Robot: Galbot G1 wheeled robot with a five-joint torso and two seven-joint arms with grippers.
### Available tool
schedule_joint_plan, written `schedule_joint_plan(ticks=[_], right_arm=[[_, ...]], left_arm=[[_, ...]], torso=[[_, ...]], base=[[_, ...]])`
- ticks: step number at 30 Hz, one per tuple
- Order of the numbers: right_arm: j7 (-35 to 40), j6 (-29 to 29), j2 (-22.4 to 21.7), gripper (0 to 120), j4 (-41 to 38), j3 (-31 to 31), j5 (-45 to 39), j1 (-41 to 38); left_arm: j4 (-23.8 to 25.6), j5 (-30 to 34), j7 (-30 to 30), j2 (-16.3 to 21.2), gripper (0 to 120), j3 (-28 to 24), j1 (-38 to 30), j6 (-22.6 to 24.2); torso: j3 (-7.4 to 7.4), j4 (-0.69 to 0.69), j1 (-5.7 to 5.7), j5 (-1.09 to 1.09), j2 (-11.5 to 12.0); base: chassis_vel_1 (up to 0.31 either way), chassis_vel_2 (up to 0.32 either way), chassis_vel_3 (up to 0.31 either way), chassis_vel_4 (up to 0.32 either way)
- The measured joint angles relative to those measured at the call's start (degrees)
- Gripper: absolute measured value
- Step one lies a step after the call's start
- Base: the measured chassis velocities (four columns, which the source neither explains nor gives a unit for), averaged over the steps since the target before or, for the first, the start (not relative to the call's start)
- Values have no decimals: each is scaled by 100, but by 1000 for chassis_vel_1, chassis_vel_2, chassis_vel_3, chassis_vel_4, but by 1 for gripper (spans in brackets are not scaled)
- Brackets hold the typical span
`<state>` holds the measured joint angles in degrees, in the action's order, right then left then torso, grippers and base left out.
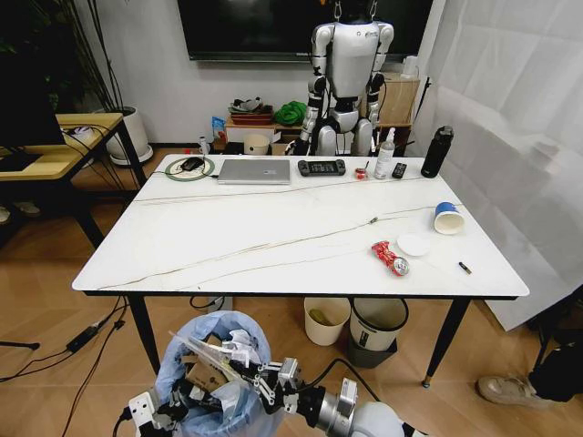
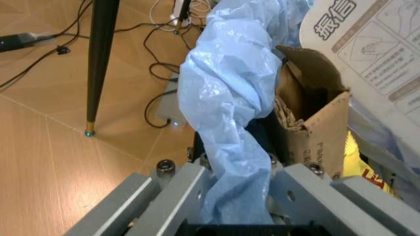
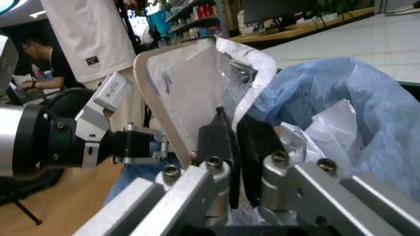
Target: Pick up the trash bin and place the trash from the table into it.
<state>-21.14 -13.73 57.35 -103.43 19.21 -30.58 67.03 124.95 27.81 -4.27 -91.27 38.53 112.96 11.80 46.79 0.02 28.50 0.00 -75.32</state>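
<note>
Head view: below the near edge of the white marble-look desk (image 1: 273, 237), the small bin lined with crinkly light-blue plastic (image 1: 219, 369) holds brown cardboard and white paper.

Left wrist view: the left hand (image 2: 236, 196) is clamped on that blue liner.

Right wrist view: the right hand (image 3: 239, 162) pinches a flat white pouch (image 3: 196, 93) above the bin.

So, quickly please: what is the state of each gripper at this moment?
Left gripper: shut on the blue bag of the trash bin.
Right gripper: shut on the flat white pouch over the bin.
</note>
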Motion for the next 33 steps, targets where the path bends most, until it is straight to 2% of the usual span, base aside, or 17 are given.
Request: schedule_joint_plan(ticks=[2,7,9,14,16,20,23,26,33], right_arm=[[-6,-12,-3,8,8,-9,15,18],[-18,-30,14,30,19,-24,46,48],[-19,-30,15,34,19,-25,46,47],[-12,-31,-11,55,-24,-78,36,36],[-7,-31,-29,58,-52,-87,27,32],[19,-22,-157,77,-179,-131,-26,50],[21,-22,-194,84,-192,-152,-32,63],[24,-21,-217,98,-192,-199,-61,55],[37,-10,-179,100,-180,-244,-97,18]], left_arm=[[6,7,-3,4,0,1,2,2],[7,18,-13,12,0,-1,2,11],[7,18,-14,13,0,-4,0,12],[-29,26,-17,17,0,-9,-19,14],[-40,27,-18,19,0,-9,-25,14],[-112,52,-42,39,0,20,-71,23],[-123,64,-47,44,0,24,-76,23],[-137,81,-52,47,0,17,-77,23],[-156,97,-80,51,0,-5,-65,37]], torso=[[0,0,0,0,0],[0,0,0,0,0],[0,0,0,0,0],[0,0,0,1,0],[0,0,0,0,0],[0,0,0,0,0],[0,0,0,0,0],[0,0,0,1,0],[0,0,0,0,0]], base=[[0,0,0,0],[0,0,0,0],[0,0,0,0],[0,0,0,0],[0,0,0,0],[0,0,0,0],[0,0,0,0],[0,0,0,0],[0,0,0,0]])
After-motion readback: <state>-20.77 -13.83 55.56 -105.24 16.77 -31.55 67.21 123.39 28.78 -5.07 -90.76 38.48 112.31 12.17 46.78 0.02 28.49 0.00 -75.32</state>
